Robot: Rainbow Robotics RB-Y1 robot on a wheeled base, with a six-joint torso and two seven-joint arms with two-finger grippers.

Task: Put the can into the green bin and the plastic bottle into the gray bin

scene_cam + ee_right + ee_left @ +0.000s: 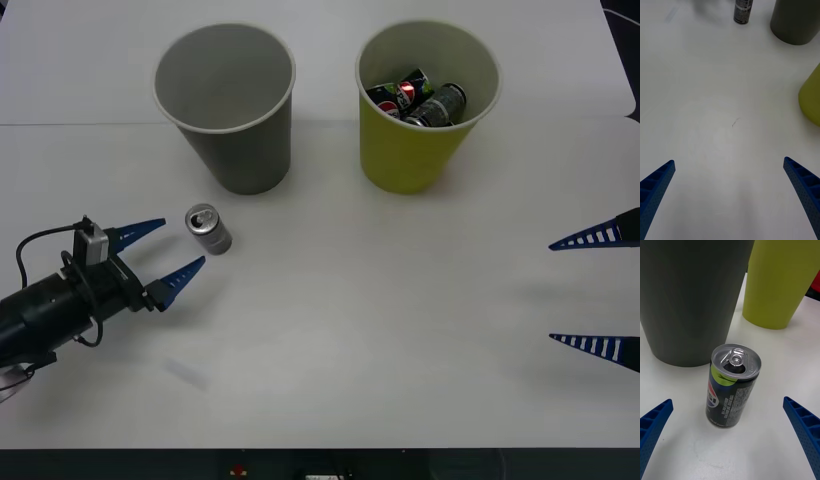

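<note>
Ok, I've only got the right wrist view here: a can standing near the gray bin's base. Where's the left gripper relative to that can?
Observer: The left gripper is open and aimed at the can, which stands upright, centred just ahead of the fingertips and untouched.
Operator: Anything in the green bin?
Observer: Yes, the green bin holds several dark cans.
Operator: And the gray one?
Observer: I see nothing inside the gray bin.
</note>
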